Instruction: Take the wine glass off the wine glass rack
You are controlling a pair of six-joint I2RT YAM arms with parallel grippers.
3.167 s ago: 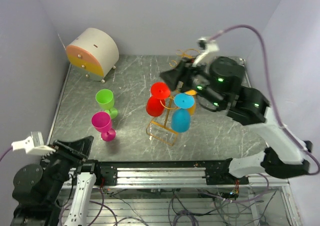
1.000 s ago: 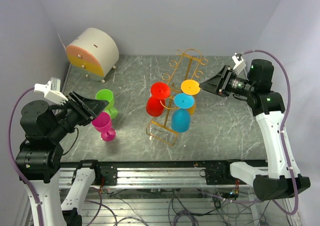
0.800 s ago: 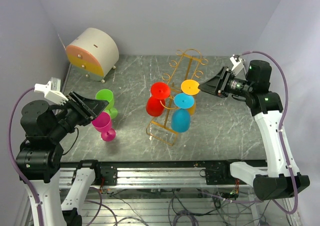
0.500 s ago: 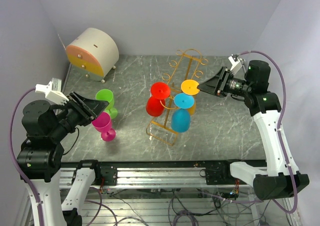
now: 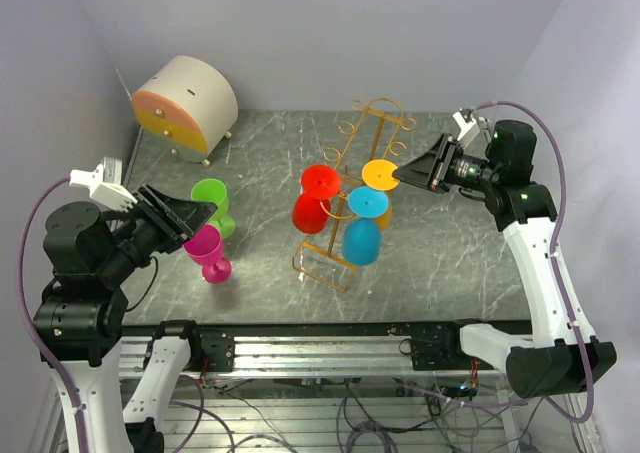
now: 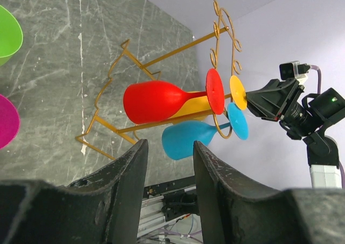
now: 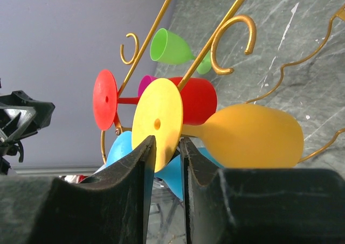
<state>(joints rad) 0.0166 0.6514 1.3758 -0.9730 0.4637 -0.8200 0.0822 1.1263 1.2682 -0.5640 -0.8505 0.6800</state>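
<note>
The golden wire wine glass rack (image 5: 322, 265) stands mid-table with three glasses hung sideways on it. A yellow wine glass (image 5: 380, 174) hangs on the rack's right side, its round foot (image 7: 157, 123) facing my right gripper (image 5: 397, 177). In the right wrist view the right gripper (image 7: 167, 147) straddles the lower rim of that foot, jaws narrow with a gap still showing. A red wine glass (image 5: 320, 183) and a blue one (image 5: 361, 241) hang beside it. My left gripper (image 5: 205, 211) hovers open at the left, empty, near the green glass.
A green glass (image 5: 210, 195) and a magenta glass (image 5: 203, 243) stand upright on the table left of the rack. A round cream and orange box (image 5: 185, 95) sits at the back left. Walls close in on both sides.
The right gripper has moved right onto the yellow glass's foot and its jaws have narrowed. The left arm has moved in over the table.
</note>
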